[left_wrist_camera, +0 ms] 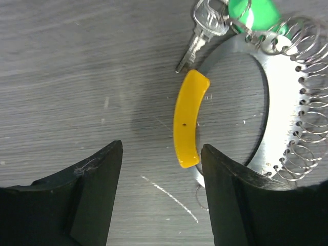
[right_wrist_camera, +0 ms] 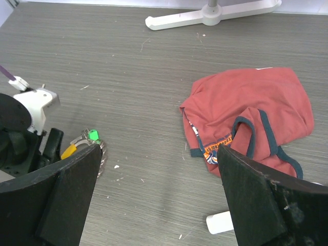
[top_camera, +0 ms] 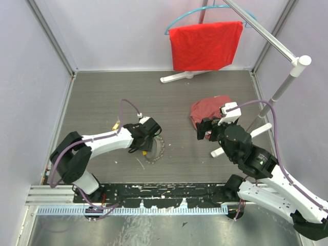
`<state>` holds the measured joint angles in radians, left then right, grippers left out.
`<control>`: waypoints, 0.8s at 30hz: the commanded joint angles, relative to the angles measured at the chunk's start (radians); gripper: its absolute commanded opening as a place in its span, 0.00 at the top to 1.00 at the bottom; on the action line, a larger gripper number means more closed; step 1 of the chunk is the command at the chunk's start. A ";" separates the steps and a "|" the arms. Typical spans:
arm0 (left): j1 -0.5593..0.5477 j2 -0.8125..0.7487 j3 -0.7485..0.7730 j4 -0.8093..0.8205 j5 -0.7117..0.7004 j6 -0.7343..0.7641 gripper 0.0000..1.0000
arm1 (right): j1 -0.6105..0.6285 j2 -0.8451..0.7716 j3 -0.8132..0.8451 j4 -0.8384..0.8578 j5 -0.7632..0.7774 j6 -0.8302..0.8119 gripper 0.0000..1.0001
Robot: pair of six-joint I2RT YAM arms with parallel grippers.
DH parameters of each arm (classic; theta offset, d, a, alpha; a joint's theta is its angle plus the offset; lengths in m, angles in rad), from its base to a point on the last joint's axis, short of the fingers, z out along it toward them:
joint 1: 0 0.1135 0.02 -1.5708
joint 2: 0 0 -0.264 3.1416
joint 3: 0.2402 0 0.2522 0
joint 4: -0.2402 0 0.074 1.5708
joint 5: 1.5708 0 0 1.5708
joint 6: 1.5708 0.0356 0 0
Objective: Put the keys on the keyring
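Note:
The keyring lies on the grey table, a flat metal loop with a yellow curved section and several small wire rings along its edge. A key with a bright green head and a silver key lie at the loop's top. A gold-orange key shows in the top external view, apart from the ring. My left gripper is open and low over the table; the yellow section's end lies between its fingertips. My right gripper is open and empty, well to the right of the ring. The green key also shows in the right wrist view.
A crumpled red shirt lies beside my right gripper. A white clothes rack stands at the back right, with its base on the table. A red cloth hangs on a teal hanger. Walls enclose the table.

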<state>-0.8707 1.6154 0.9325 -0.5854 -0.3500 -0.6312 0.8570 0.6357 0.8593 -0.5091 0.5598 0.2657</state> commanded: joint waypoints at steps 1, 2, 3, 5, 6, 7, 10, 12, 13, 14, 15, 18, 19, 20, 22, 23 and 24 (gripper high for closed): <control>0.052 -0.114 0.080 -0.043 -0.067 0.082 0.30 | 0.002 0.007 0.026 0.016 0.002 0.001 0.00; 0.080 -0.126 0.086 -0.040 -0.060 0.093 0.30 | 0.003 0.007 0.025 0.015 0.000 0.002 0.00; 0.115 -0.134 0.093 -0.037 -0.050 0.099 0.30 | 0.002 0.007 0.025 0.014 -0.001 0.003 0.00; 0.193 -0.137 0.095 -0.018 -0.023 0.123 0.31 | 0.002 0.003 0.027 0.010 -0.001 0.003 0.00; 0.232 -0.130 0.099 -0.014 -0.020 0.135 0.32 | 0.002 0.002 0.027 0.009 -0.001 0.003 0.00; 0.267 -0.119 0.104 -0.009 -0.020 0.151 0.33 | 0.002 0.000 0.026 0.008 -0.001 0.003 0.00; 0.393 -0.054 0.136 -0.007 -0.023 0.179 0.34 | 0.002 -0.003 0.028 0.002 -0.004 0.003 0.00; 0.453 0.010 0.182 -0.019 -0.035 0.201 0.36 | 0.002 -0.007 0.027 -0.001 -0.006 0.003 0.00; 0.472 0.039 0.199 -0.020 -0.042 0.212 0.36 | 0.002 -0.008 0.026 -0.004 -0.006 0.003 0.00; 0.490 0.065 0.213 -0.016 -0.044 0.224 0.35 | 0.002 -0.010 0.026 -0.006 -0.007 0.004 0.00; 0.504 0.085 0.225 -0.010 -0.040 0.233 0.33 | 0.002 -0.012 0.027 -0.008 -0.009 0.003 0.00; 0.544 0.152 0.264 -0.006 -0.016 0.250 0.28 | 0.002 -0.016 0.028 -0.018 -0.012 0.001 0.00; 0.558 0.169 0.273 -0.001 -0.001 0.259 0.26 | 0.002 -0.017 0.028 -0.021 -0.011 0.000 0.00; 0.570 0.185 0.282 0.001 0.019 0.266 0.26 | 0.003 -0.017 0.028 -0.026 -0.010 -0.002 0.00; 0.589 0.218 0.307 -0.009 0.040 0.275 0.28 | 0.002 -0.016 0.028 -0.030 -0.006 -0.005 0.00; 0.595 0.231 0.317 -0.008 0.044 0.280 0.31 | 0.003 -0.015 0.030 -0.032 -0.006 -0.007 0.00; 0.600 0.243 0.326 -0.008 0.048 0.286 0.34 | 0.002 -0.015 0.030 -0.033 -0.007 -0.010 0.00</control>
<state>-0.2977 1.8191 1.2015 -0.5957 -0.3408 -0.3885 0.8570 0.6300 0.8593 -0.5537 0.5545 0.2649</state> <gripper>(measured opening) 0.706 0.999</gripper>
